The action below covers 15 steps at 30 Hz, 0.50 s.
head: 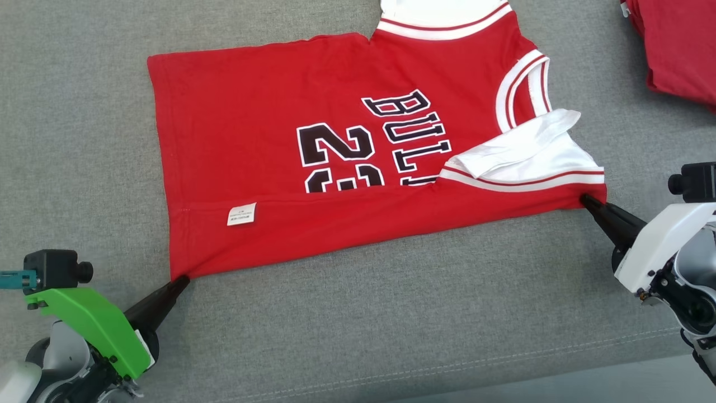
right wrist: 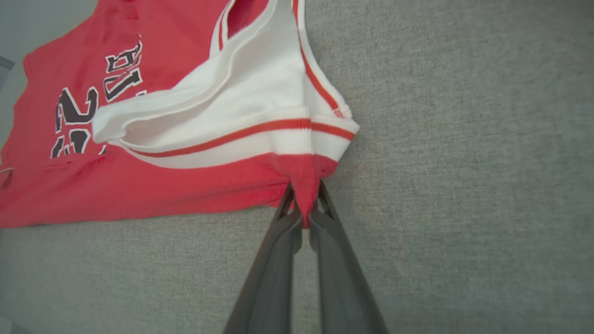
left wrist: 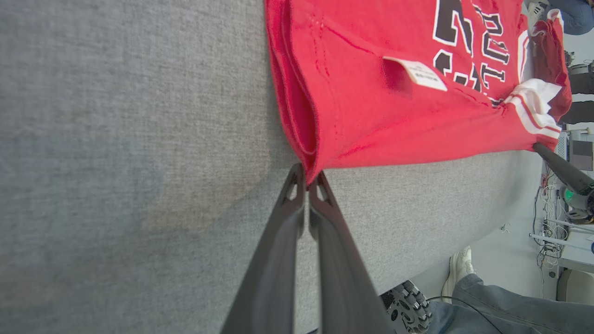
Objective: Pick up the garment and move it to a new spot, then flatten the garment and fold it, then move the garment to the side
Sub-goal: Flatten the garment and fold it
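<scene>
Red jersey (head: 313, 184) lies spread on grey fabric (head: 391, 313) — my left gripper (head: 182, 280) clamps its hem corner, my right gripper (head: 586, 198) the shoulder corner; I'd lift both evenly, edge kept taut.

Jersey (head: 268, 140) red, white striped trim, black white-edged lettering; surface (head: 391, 313) grey; left arm cover (head: 95, 324) green.

**Q:** How is the head view placed?
**A:** Set high, faced forward and down; the grey surface (head: 358, 347) and most of the garment (head: 251, 140) are taken in.
**Q:** And the wrist views?
**A:** Each is carried low and close, sighted along its own fingers: left hand (left wrist: 306, 176) at one near corner, right hand (right wrist: 304, 204) at the other. The garment's near edge is shared by all three.
</scene>
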Motion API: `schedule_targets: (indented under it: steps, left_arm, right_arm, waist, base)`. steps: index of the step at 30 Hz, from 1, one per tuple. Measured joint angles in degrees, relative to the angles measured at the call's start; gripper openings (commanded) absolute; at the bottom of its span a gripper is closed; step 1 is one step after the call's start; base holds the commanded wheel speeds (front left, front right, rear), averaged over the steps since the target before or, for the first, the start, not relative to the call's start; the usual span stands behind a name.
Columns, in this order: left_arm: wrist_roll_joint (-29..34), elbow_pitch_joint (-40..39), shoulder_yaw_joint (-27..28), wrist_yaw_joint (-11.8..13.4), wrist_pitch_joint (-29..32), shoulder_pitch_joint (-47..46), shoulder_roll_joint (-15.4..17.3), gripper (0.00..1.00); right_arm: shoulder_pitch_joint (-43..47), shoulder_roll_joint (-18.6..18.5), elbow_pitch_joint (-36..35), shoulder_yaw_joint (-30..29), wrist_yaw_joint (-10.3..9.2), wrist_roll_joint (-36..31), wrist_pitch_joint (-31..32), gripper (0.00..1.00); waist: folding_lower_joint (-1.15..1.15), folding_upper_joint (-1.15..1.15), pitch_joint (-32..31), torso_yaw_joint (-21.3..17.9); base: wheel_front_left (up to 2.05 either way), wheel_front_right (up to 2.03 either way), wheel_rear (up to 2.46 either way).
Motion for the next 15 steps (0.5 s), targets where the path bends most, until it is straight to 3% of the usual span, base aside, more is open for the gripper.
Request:
schedule_targets:
  steps: [15]
  left_arm:
    - [-1.4, -4.09, 1.44, 0.0, -0.08, 7.08, 1.94, 0.0]
  right_arm:
    - [8.63, -1.33, -4.55, -1.68, -1.05, 3.66, 2.03, 0.0]
  waist:
    - [0.0, 0.0, -1.33, -0.58]
  base:
    - [0.0, 0.0, 0.0]
